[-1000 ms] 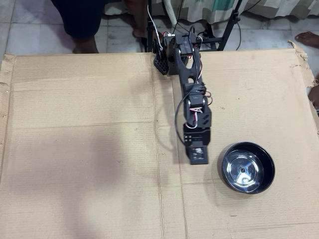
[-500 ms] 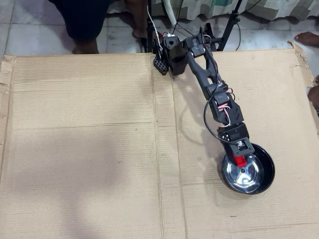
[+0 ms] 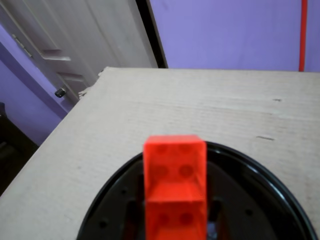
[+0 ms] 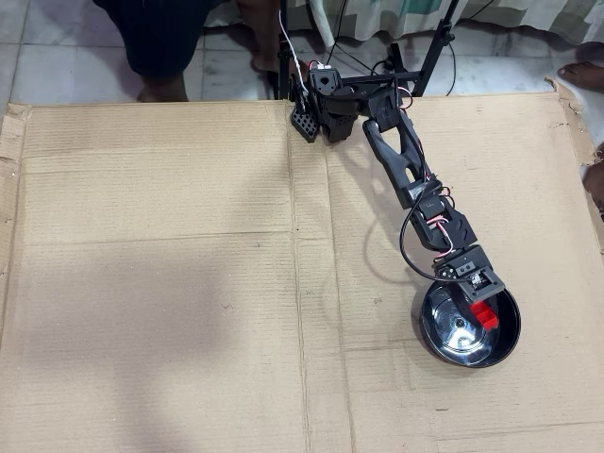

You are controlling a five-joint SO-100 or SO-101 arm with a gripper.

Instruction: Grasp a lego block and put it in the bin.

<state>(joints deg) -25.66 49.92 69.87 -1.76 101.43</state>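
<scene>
The red lego block (image 4: 484,315) is held at the tip of my gripper (image 4: 480,304), just above the right half of the steel bowl (image 4: 442,347). The jaws are shut on the block. In the wrist view the block (image 3: 175,165) fills the lower middle, studs toward the camera, with the bowl's dark rim (image 3: 260,170) curving behind and below it. The red shape at the bottom there is the nearer part of the block itself. The fingers themselves show on both sides of the block in the wrist view.
A large brown cardboard sheet (image 4: 170,283) covers the table. The arm's base (image 4: 326,94) stands at the sheet's top edge. A person's legs (image 4: 160,47) are beyond that edge. The wrist view shows a door (image 3: 75,40) and a purple wall past the table's far edge.
</scene>
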